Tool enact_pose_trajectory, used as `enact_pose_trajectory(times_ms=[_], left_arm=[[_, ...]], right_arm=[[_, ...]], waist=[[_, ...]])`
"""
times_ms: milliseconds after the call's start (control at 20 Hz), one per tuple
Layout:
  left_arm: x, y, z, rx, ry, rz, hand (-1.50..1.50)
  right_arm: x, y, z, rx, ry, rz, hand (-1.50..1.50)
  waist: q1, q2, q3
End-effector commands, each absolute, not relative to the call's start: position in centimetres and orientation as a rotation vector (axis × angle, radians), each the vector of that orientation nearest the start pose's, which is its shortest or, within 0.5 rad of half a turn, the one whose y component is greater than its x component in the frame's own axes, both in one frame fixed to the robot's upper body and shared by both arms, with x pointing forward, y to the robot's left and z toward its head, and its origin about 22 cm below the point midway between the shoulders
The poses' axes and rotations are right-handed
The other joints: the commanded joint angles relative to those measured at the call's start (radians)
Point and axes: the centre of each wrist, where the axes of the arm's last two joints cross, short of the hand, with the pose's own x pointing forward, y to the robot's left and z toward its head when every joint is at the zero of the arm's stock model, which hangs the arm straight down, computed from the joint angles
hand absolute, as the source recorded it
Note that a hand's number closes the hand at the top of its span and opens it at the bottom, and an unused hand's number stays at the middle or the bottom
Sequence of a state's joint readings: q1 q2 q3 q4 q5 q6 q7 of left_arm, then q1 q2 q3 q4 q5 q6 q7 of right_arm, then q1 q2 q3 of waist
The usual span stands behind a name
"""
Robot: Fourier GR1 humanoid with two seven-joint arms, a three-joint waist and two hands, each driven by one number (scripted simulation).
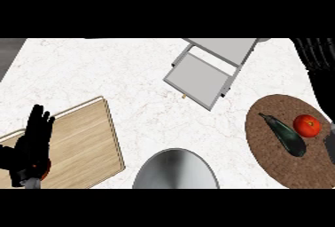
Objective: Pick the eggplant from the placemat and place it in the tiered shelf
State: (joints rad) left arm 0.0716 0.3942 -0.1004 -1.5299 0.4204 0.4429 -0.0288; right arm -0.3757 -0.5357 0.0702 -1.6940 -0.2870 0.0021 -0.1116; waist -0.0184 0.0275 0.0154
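Eggplant (286,135) lies on the round brown placemat (274,164) at the right of the head view, its stem end pointing up and to the left, dark body slanting down toward the right. Just beside it on the same mat, to its right, sits a red tomato (307,125). The grey tiered shelf (200,80) stands at the top centre of the white marble counter (98,66), well apart from the mat, its lower tray tilted toward the left. A metal bowl (175,170) shows at the bottom centre. The left hand (34,142) rests over a wooden cutting board (85,142) at the lower left, fingers straight and pointing up, holding nothing. At the right edge only a grey sliver (330,146) shows beside the mat; I cannot tell whether it is the right hand.
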Motion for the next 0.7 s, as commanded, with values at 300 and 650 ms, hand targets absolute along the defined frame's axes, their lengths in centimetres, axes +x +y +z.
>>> enact_pose_trajectory(times_ms=[300, 650], left_arm=[[22.6, 33.0, 0.6, 0.324, -1.388, 0.044, 0.0], [22.5, 34.4, 1.3, 0.266, -1.321, -0.041, 0.0]], right_arm=[[30.2, -35.7, 8.2, -0.643, -1.442, 0.551, 1.5], [27.2, -25.5, -0.9, -0.639, -1.406, 0.393, -1.5]], waist=[[-0.011, 0.011, -0.038], [0.022, -0.028, -0.015]])
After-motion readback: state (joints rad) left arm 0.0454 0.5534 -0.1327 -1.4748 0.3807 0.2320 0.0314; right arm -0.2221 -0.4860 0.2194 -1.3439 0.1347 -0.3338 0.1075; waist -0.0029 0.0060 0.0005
